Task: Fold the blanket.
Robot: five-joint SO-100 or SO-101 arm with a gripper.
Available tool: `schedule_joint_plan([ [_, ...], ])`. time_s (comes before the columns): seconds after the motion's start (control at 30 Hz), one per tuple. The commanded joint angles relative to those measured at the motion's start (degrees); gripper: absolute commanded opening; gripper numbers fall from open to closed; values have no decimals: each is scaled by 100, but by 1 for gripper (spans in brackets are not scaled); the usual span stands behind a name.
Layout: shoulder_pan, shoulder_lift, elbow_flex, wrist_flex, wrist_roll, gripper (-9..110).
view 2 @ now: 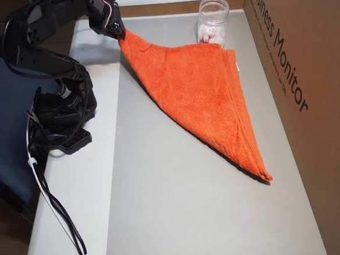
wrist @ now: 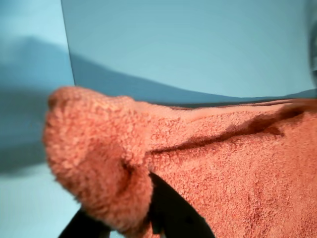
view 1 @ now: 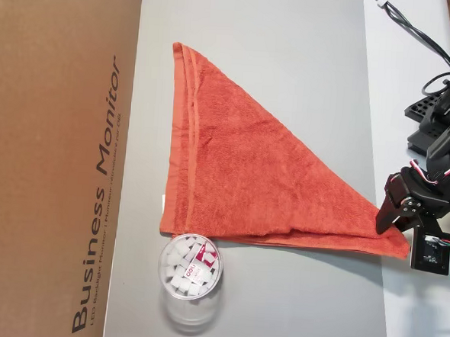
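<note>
Up close in the wrist view, fingertips mostly buried under bunched terry. Gripper (view 1: 393, 228) clamped on one corner of the blanket (view 1: 248, 170), folded into a triangle on the grey mat (view 1: 293, 50). Beyond, touching a plastic jar (view 1: 190, 272).

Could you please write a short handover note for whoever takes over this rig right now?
Pincer: shut on one corner of the blanket, as the wrist view shows.
Blanket: on the grey mat, folded into a triangle, its lower edge beside the clear jar.
Done: one diagonal fold.
Left: probably release the corner or fold once more, then smooth the edges.
</note>
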Motion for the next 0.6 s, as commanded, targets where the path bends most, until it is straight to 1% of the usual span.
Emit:
schedule_joint_plan([
  [0.0, -53, 580, -26, -18, 26, 0],
  [0.17, -53, 1433, -9, 378, 26, 0],
  [0.3, -53, 1978, -9, 457, 26, 0],
  [0.57, 220, 2294, -483, 316, 26, 0],
])
